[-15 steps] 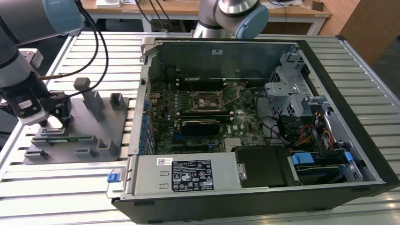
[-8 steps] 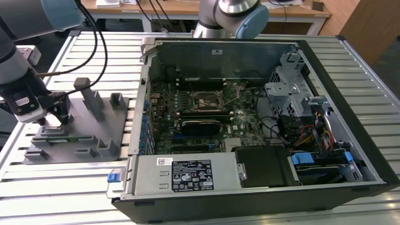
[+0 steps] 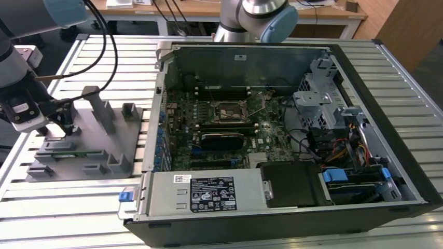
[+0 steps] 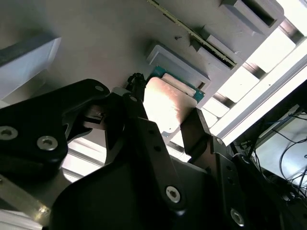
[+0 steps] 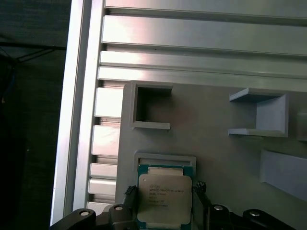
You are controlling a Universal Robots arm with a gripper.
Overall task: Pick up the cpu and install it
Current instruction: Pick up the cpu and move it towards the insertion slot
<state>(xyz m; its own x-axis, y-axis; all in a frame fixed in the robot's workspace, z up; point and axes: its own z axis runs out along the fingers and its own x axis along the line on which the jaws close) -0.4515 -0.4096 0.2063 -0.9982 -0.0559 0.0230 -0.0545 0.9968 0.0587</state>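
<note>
The cpu, a flat square chip with a shiny silver lid and a thin green edge, lies in a grey nest on the fixture plate at the exterior view's left. My gripper hangs straight over it. In both wrist views the two black fingers stand against opposite edges of the chip, so the gripper is shut on the cpu, which still rests low in its nest. The motherboard's socket sits open-framed in the middle of the computer case.
The open black computer case takes up the middle and right of the slatted aluminium table. Grey upright blocks rise from the fixture plate beside my gripper. A second robot arm stands behind the case. Cables hang above the fixture.
</note>
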